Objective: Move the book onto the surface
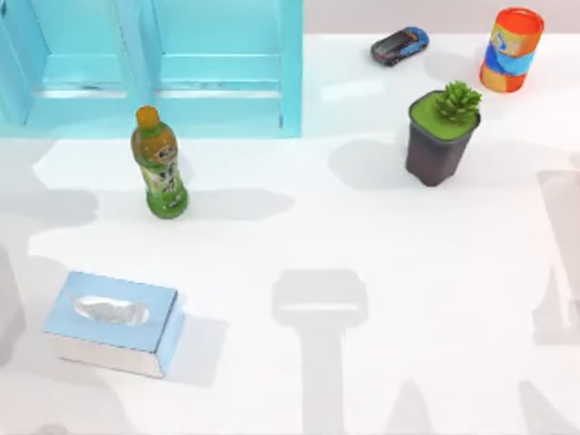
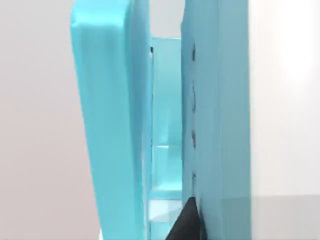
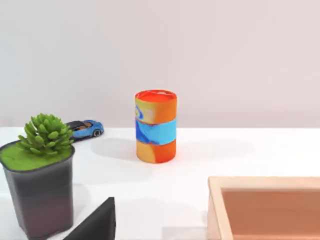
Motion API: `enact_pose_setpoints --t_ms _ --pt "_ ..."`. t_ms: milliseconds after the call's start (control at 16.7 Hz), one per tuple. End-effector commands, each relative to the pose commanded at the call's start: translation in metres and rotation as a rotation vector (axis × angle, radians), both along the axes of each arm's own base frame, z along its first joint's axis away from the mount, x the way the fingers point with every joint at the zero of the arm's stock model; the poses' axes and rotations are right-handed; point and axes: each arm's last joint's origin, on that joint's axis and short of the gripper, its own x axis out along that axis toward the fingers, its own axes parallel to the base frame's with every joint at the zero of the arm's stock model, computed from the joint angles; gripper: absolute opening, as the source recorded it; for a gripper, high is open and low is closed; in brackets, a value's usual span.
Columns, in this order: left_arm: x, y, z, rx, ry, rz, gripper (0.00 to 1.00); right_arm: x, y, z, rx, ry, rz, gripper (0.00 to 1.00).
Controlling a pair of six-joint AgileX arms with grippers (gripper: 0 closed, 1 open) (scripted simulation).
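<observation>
The step in hand is judged to be the approach: the left gripper (image 2: 187, 222) sits close against the turquoise open-fronted shelf unit (image 1: 181, 72) at the far left corner of the broad glossy white tabletop (image 1: 381, 272), its camera looking between two upright turquoise panels. How far it is open cannot be told, and nothing is seen in its grasp. The position of the large light-blue book cannot be settled from these views; it is judged to stand inside the shelf unit. The right gripper (image 3: 95, 222) is parked near the right edge, facing the dark square pot with a green succulent (image 1: 441, 136) and the orange-and-blue cylindrical can (image 1: 512, 50); its opening cannot be told either. The next move calls for locating the book between the panels, then placing it on bare tabletop, clear of the green tea bottle (image 1: 160, 165) and the light-blue tissue box (image 1: 113, 322) near the left edge
</observation>
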Motion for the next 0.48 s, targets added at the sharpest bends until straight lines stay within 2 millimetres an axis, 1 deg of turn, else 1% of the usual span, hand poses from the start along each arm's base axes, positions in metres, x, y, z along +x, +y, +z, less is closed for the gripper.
enact_pose_setpoints --t_ms 120,240,360,480 --pt "-0.035 -0.003 0.034 -0.004 -0.017 0.004 0.0 0.0 0.0 0.0 0.0 0.0 0.0 1.0" --pt "-0.065 -0.01 0.058 -0.005 -0.03 -0.001 0.0 0.0 0.0 0.0 0.0 0.0 0.0 1.0" --pt "-0.087 -0.017 0.074 0.003 -0.041 -0.014 0.0 0.0 0.0 0.0 0.0 0.0 0.0 1.0" --pt "-0.099 -0.021 0.082 0.013 -0.049 -0.03 0.0 0.0 0.0 0.0 0.0 0.0 0.0 1.0"
